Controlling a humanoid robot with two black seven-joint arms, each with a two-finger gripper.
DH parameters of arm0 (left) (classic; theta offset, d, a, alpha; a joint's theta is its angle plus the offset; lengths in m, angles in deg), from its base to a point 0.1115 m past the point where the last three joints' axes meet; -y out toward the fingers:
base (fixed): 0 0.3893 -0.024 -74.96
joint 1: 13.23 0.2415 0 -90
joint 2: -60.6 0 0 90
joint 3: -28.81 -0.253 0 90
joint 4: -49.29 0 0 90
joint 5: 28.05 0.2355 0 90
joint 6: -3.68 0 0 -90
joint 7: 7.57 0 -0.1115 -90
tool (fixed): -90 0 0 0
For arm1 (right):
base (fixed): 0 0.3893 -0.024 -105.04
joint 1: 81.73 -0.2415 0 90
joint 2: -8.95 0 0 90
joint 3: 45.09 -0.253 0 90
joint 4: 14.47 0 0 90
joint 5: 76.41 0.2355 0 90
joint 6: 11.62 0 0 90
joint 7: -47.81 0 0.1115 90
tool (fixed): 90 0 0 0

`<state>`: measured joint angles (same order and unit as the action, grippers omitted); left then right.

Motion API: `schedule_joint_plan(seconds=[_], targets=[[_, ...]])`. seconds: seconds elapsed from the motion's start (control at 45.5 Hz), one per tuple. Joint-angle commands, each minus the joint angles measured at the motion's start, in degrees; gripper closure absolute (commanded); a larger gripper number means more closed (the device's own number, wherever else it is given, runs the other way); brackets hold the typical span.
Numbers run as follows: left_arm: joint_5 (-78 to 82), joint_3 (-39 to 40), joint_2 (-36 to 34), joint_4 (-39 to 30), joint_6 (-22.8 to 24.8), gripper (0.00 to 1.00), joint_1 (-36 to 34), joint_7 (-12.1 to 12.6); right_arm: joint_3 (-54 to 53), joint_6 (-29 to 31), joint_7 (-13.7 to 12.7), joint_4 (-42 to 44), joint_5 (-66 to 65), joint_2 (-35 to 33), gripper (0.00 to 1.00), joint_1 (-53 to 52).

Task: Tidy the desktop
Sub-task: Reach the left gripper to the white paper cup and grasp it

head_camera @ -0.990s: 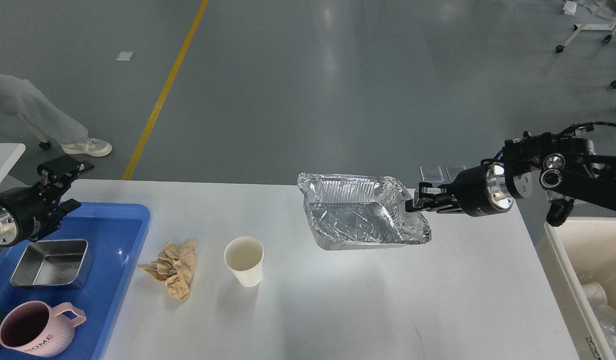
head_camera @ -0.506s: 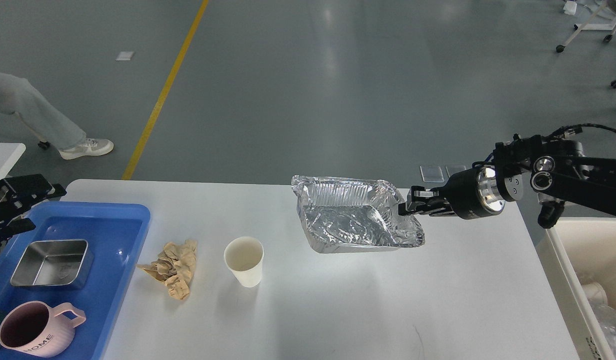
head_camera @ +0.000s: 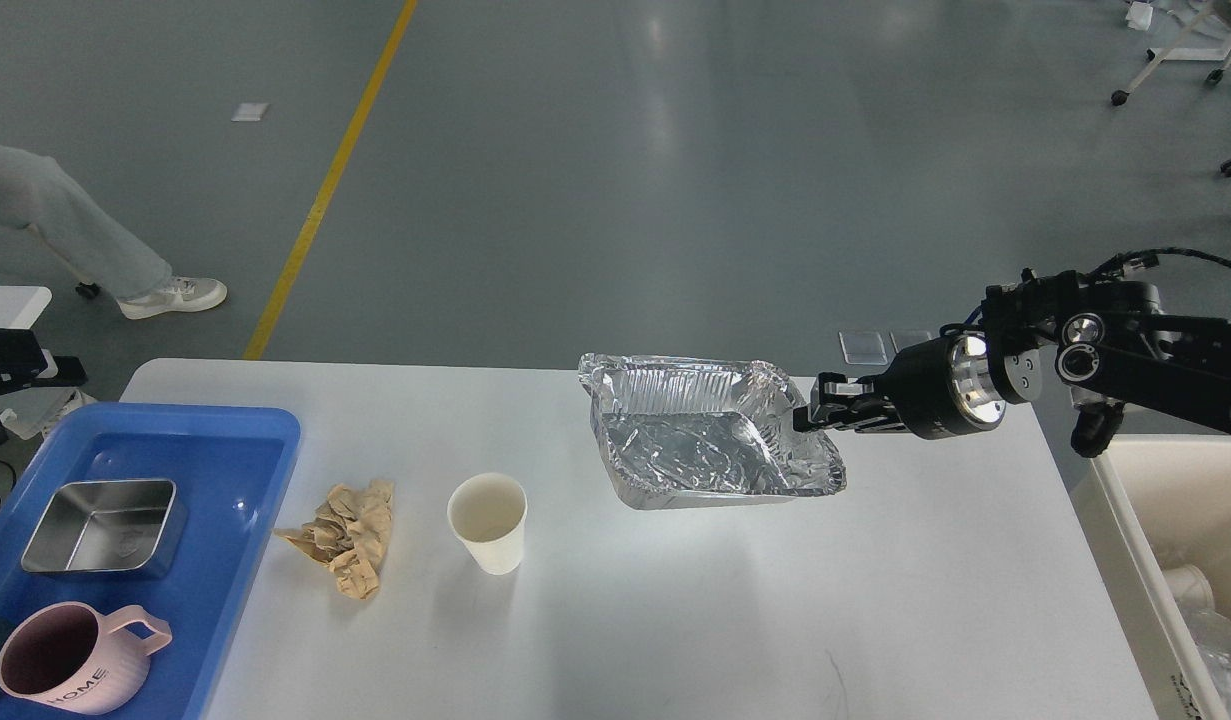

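The desktop (head_camera: 675,620) is a wide pale tabletop. My right gripper (head_camera: 807,415) is shut on the right rim of a crumpled foil tray (head_camera: 700,450) and holds it a little above the desktop, tilted, with its shadow below. A white paper cup (head_camera: 487,520) stands upright left of the tray. A crumpled brown paper (head_camera: 345,535) lies left of the cup. My left gripper (head_camera: 20,365) shows only as a dark part at the far left edge, beyond the blue tray (head_camera: 235,470); its fingers cannot be told apart.
The blue tray holds a steel box (head_camera: 100,525) and a pink mug (head_camera: 60,660). A cream bin (head_camera: 1140,520) with waste stands off the desktop's right edge. A small white table corner (head_camera: 10,300) and a person's leg (head_camera: 65,230) are at the left.
My right gripper has moved the foil tray slightly left. My left arm has pulled back left, off the blue tray, to the view's edge.
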<state>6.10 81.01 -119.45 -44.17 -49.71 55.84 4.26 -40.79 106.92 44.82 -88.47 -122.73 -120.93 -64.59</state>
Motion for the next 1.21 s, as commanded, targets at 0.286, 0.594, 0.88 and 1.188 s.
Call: schedule_joint_plan(seconds=[0.286, 0.594, 0.88, 1.188], targets=[[3.8, 0.0, 12.6, 1.3, -5.1, 0.11, 1.1, 3.4, 0.0, 0.0, 0.0, 0.0, 0.1, 0.0, 1.00, -0.4], [21.3, -6.3, 31.5, 4.1, -14.2, 0.15, 0.9, 4.3, 0.1, 0.0, 0.0, 0.2, 0.1, 0.0, 1.00, -0.4], [27.0, -8.8, 44.0, 7.5, -17.1, 0.17, 0.2, 4.3, 0.2, 0.0, 0.0, 0.3, 0.0, -0.1, 1.00, 0.2], [29.1, -10.6, 48.0, 8.9, -17.9, 0.19, -1.3, 3.6, 0.2, 0.0, 0.0, 0.4, 0.0, 0.3, 1.00, 0.4]])
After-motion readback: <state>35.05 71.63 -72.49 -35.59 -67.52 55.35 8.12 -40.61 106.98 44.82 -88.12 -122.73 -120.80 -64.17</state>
